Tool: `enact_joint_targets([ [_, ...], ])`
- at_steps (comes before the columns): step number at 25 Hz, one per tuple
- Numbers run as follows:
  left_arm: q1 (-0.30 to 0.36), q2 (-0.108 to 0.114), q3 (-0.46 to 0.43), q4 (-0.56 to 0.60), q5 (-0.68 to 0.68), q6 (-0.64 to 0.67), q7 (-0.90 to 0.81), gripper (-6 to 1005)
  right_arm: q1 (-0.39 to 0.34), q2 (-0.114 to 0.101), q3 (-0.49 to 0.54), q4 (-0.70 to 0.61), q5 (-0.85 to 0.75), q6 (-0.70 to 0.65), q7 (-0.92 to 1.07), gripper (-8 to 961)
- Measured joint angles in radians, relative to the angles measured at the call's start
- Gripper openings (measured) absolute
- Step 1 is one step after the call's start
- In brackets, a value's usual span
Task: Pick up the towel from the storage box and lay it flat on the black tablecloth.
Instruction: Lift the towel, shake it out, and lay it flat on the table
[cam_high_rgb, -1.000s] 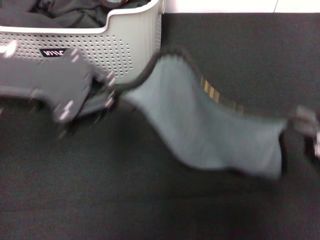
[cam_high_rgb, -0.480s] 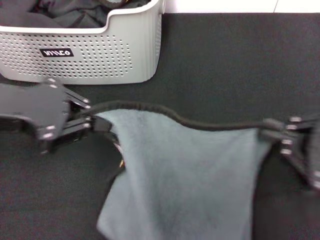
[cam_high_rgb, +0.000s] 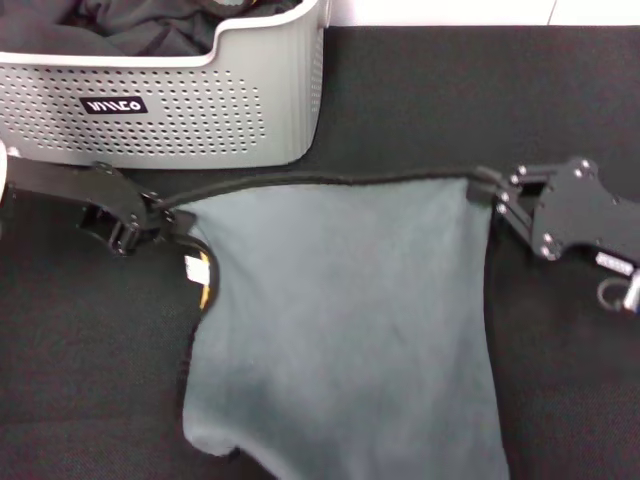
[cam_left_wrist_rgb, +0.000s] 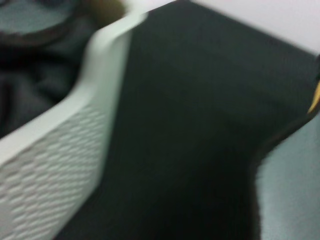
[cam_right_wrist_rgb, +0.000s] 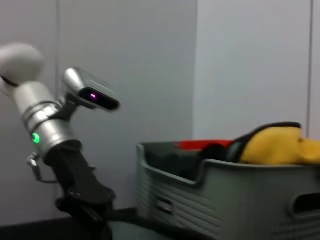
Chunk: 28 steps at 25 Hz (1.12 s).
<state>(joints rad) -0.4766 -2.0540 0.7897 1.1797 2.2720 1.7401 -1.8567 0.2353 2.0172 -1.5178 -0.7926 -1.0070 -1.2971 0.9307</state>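
Note:
The grey-green towel (cam_high_rgb: 340, 320) with black edging is stretched between my two grippers in the head view, its top edge taut and nearly straight. My left gripper (cam_high_rgb: 168, 222) is shut on its left top corner. My right gripper (cam_high_rgb: 488, 190) is shut on its right top corner. The towel's body spreads toward me over the black tablecloth (cam_high_rgb: 450, 90). A white tag (cam_high_rgb: 194, 266) and a strip of yellow reverse show by the left corner. The pale grey storage box (cam_high_rgb: 230, 110) stands at the far left, behind the towel. The towel's edge also shows in the left wrist view (cam_left_wrist_rgb: 295, 190).
Black garments (cam_high_rgb: 130, 25) lie in the box, which bears a black label (cam_high_rgb: 113, 104). The right wrist view shows the box (cam_right_wrist_rgb: 225, 200) holding a yellow cloth (cam_right_wrist_rgb: 275, 145) and something red, with my left arm (cam_right_wrist_rgb: 75, 185) beside it. A white wall lies beyond the tablecloth.
The towel has gone from a sagging swing near the box to a taut, spread sheet. Both grippers dropped toward me, then pulled the top edge straight and slightly back toward the box.

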Motion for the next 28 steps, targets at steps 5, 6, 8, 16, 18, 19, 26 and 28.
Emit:
enact_joint_targets([
  [5, -0.030, 0.000, 0.001, -0.014, 0.104, -0.098, -0.024, 8, 0.107, -0.010, 0.020, 0.096, 0.001, 0.040, -0.008, 93],
  [6, -0.040, -0.002, 0.002, -0.019, 0.124, -0.111, -0.026, 8, 0.135, -0.013, 0.023, 0.129, 0.001, 0.043, -0.008, 93],
  [8, -0.055, -0.007, 0.005, -0.029, 0.151, -0.122, -0.030, 9, 0.191, -0.017, 0.024, 0.199, 0.002, 0.049, -0.007, 94],
  [16, -0.106, -0.030, 0.012, -0.083, 0.228, -0.139, -0.034, 14, 0.258, -0.006, 0.023, 0.277, -0.010, 0.104, -0.034, 97],
  [18, -0.112, -0.032, 0.013, -0.085, 0.230, -0.154, -0.036, 15, 0.259, -0.006, 0.023, 0.277, -0.010, 0.120, -0.035, 98],
  [19, -0.113, -0.033, 0.015, -0.085, 0.231, -0.169, -0.042, 15, 0.260, -0.005, 0.023, 0.277, -0.010, 0.132, -0.035, 98],
  [26, -0.121, -0.034, 0.090, -0.111, 0.237, -0.318, -0.101, 19, 0.278, -0.001, 0.024, 0.302, -0.009, 0.167, -0.035, 101],
  [28, -0.122, -0.034, 0.121, -0.129, 0.239, -0.356, -0.108, 20, 0.289, 0.002, 0.022, 0.322, -0.003, 0.167, -0.035, 101],
])
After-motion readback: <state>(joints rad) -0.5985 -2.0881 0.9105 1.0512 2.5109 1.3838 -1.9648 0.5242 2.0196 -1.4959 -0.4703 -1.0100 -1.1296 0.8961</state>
